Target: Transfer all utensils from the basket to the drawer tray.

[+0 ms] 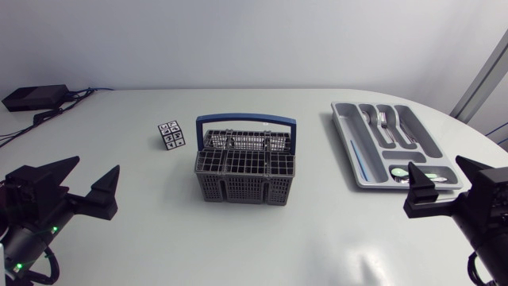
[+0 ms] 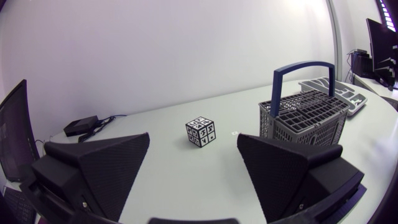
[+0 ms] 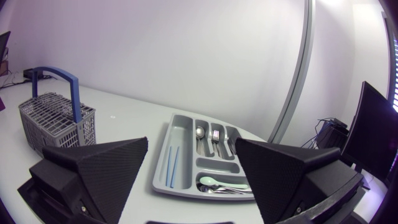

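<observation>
The grey wire basket [image 1: 246,168] with a blue handle stands mid-table; no utensil shows above its grid. At the right lies the grey drawer tray [image 1: 359,163], holding forks and spoons [image 1: 389,123], two blue sticks [image 1: 356,159] and a pale green spoon [image 1: 429,173]. My left gripper [image 1: 86,184] hangs open at the front left, well clear of the basket [image 2: 305,121]. My right gripper [image 1: 448,179] is open at the front right, just before the tray's near end. From the right wrist the tray [image 3: 163,158] lies ahead of the open right gripper [image 3: 193,180], the basket [image 3: 56,121] off to one side.
A small black-and-white marker cube [image 1: 171,135] sits left of the basket, ahead of the left gripper [image 2: 193,168] as the cube [image 2: 201,132]. A black box with cables [image 1: 36,97] lies at the far left corner.
</observation>
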`<state>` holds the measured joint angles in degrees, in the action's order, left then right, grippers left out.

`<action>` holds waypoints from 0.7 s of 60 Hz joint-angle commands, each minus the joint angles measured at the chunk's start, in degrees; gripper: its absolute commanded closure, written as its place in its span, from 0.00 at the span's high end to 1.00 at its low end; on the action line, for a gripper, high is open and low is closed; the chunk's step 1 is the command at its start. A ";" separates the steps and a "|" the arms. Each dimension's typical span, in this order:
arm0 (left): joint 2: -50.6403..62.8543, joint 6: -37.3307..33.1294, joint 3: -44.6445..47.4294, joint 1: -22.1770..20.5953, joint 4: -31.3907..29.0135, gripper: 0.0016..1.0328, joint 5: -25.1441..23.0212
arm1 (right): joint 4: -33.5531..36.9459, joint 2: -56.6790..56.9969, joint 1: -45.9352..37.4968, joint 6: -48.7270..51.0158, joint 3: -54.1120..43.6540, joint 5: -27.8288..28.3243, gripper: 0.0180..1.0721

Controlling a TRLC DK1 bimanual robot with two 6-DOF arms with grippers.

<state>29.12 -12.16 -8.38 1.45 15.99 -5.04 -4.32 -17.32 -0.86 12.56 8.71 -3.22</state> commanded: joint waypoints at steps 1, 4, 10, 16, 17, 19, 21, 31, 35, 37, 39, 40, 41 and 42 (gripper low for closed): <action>-2.02 1.24 2.21 0.46 0.53 0.96 0.28 | 0.81 2.54 0.41 -3.14 -2.39 0.36 0.96; -3.45 1.81 2.54 0.36 -0.35 0.96 0.54 | 1.15 3.97 0.45 -4.05 -3.00 0.64 0.96; -6.44 3.02 3.22 0.15 -2.17 0.96 1.06 | 1.86 6.96 0.54 -5.96 -4.28 1.22 0.96; -9.49 4.25 3.91 -0.06 -4.03 0.96 1.59 | 2.58 10.01 0.64 -7.90 -5.58 1.81 0.96; -9.94 4.43 4.01 -0.10 -4.30 0.96 1.67 | 2.69 10.46 0.65 -8.19 -5.78 1.89 0.96; -10.87 4.81 4.23 -0.16 -4.87 0.95 1.84 | 2.91 11.39 0.68 -8.78 -6.17 2.07 0.96; -11.95 5.24 4.47 -0.24 -5.52 0.95 2.03 | 3.17 12.47 0.71 -9.47 -6.63 2.28 0.96; -16.86 7.22 5.59 -0.59 -8.52 0.95 2.89 | 4.32 17.32 0.86 -12.56 -8.71 3.22 0.96; -18.75 7.98 6.02 -0.72 -9.67 0.95 3.22 | 4.32 17.32 0.86 -12.56 -8.71 3.22 0.96; -19.70 8.36 6.24 -0.79 -10.25 0.95 3.38 | 4.32 17.32 0.86 -12.56 -8.71 3.22 0.96; -20.83 8.82 6.49 -0.87 -10.94 0.95 3.58 | 4.32 17.32 0.86 -12.56 -8.71 3.22 0.96; -21.23 8.98 6.59 -0.90 -11.18 0.95 3.65 | 4.32 17.32 0.86 -12.56 -8.71 3.22 0.96; -21.75 9.19 6.70 -0.93 -11.49 0.95 3.74 | 4.32 17.32 0.86 -12.56 -8.71 3.22 0.96; -22.20 9.37 6.81 -0.96 -11.77 0.95 3.82 | 4.32 17.32 0.86 -12.56 -8.71 3.22 0.96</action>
<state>9.10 -4.84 -3.03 0.95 4.99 -2.00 -0.19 -0.32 -0.40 1.65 1.26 -0.08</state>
